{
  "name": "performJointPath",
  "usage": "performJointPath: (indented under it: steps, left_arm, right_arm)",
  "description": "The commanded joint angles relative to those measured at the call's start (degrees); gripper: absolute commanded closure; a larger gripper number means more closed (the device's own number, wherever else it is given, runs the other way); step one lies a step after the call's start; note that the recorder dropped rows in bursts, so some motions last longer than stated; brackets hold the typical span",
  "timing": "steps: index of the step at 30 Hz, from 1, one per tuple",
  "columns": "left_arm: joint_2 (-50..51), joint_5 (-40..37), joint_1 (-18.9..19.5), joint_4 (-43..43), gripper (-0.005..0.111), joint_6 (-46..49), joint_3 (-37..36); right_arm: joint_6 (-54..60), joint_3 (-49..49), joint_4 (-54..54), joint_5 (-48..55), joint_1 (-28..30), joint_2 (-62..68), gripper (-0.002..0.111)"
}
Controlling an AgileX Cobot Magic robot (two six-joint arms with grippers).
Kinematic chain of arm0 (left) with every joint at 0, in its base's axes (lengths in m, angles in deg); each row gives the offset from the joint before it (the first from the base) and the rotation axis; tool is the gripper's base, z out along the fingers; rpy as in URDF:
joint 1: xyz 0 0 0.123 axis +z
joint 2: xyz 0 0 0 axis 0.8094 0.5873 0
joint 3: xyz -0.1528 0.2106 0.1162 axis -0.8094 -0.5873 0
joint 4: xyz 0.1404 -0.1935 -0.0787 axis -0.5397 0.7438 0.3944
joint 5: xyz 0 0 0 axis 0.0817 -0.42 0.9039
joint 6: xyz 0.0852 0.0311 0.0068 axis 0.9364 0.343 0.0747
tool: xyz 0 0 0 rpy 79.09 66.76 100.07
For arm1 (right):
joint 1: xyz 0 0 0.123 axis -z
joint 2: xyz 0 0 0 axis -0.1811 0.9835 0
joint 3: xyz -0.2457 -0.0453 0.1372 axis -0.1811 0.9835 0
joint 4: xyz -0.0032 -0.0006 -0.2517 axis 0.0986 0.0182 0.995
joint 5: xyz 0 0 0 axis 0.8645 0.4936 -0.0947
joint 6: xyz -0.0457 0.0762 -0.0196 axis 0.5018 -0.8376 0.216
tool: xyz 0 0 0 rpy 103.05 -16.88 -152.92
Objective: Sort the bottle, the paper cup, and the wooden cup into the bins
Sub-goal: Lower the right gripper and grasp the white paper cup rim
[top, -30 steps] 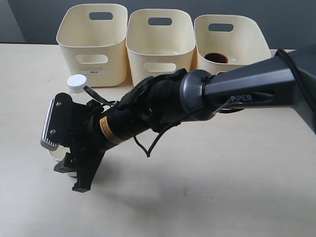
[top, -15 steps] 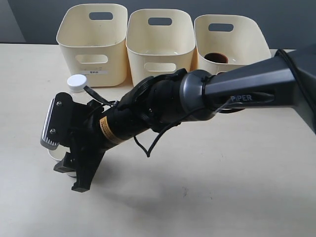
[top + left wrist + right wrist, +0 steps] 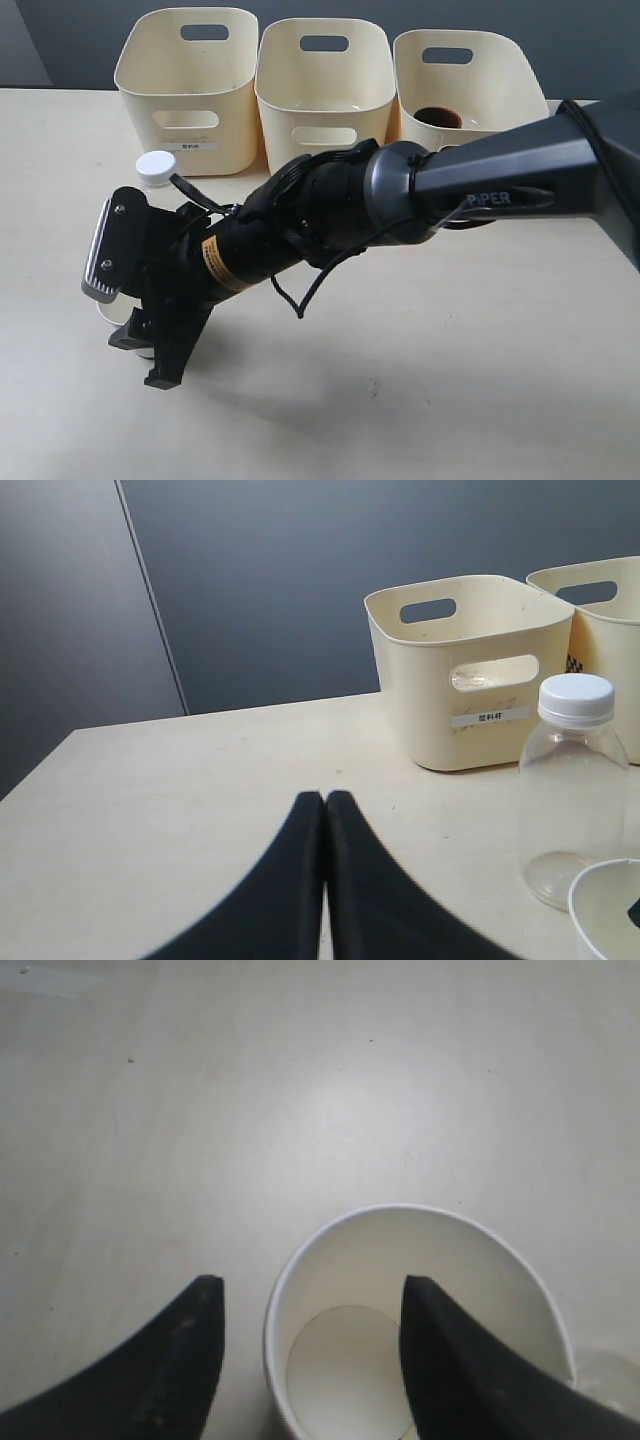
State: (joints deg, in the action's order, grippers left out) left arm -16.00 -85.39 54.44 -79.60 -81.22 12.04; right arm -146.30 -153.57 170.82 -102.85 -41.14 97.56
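The white paper cup [image 3: 420, 1300] stands upright on the table, and my right gripper [image 3: 310, 1285] is open over it, one finger outside its wall and the other over its mouth. In the exterior view that gripper [image 3: 146, 356] has reached across to the left, hiding most of the paper cup [image 3: 108, 312]. The clear bottle [image 3: 575, 790] with its white cap [image 3: 155, 167] stands just behind the cup. The wooden cup [image 3: 438, 117] lies in the right bin [image 3: 470, 90]. My left gripper [image 3: 325, 798] is shut and empty, well above the table to the bottle's left.
The left bin [image 3: 188, 90] and the middle bin [image 3: 325, 95] stand in a row with the right one at the table's back. The right arm [image 3: 480, 185] stretches across the middle of the table.
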Motion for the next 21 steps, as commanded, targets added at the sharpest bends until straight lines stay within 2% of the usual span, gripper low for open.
performJointPath:
  steps: [1, 5, 7, 9, 11, 21]
  left_arm:
    - [-0.3, 0.4, 0.0, 0.0, 0.107, -0.1, -0.1]
    - [-0.3, 0.4, 0.0, 0.0, 0.107, -0.1, -0.1]
    - [-0.3, 0.4, 0.0, 0.0, 0.107, -0.1, -0.1]
    - [-0.3, 0.4, 0.0, 0.0, 0.107, -0.1, -0.1]
    - [-0.3, 0.4, 0.0, 0.0, 0.107, -0.1, -0.1]
    - [-0.3, 0.4, 0.0, 0.0, 0.107, -0.1, -0.1]
  right_arm:
    - [-0.4, -0.2, -0.1, 0.0, 0.1, 1.0, 0.056]
    - [-0.4, -0.2, -0.1, 0.2, 0.1, 2.5, 0.057]
    - [-0.4, -0.2, -0.1, 0.4, 0.1, 3.1, 0.061]
    - [-0.4, -0.2, -0.1, 0.8, 0.1, 3.7, 0.078]
    - [0.8, -0.2, -0.1, 1.0, 0.1, 3.9, 0.109]
    - [2.5, -0.2, -0.1, 1.0, 0.1, 3.9, 0.109]
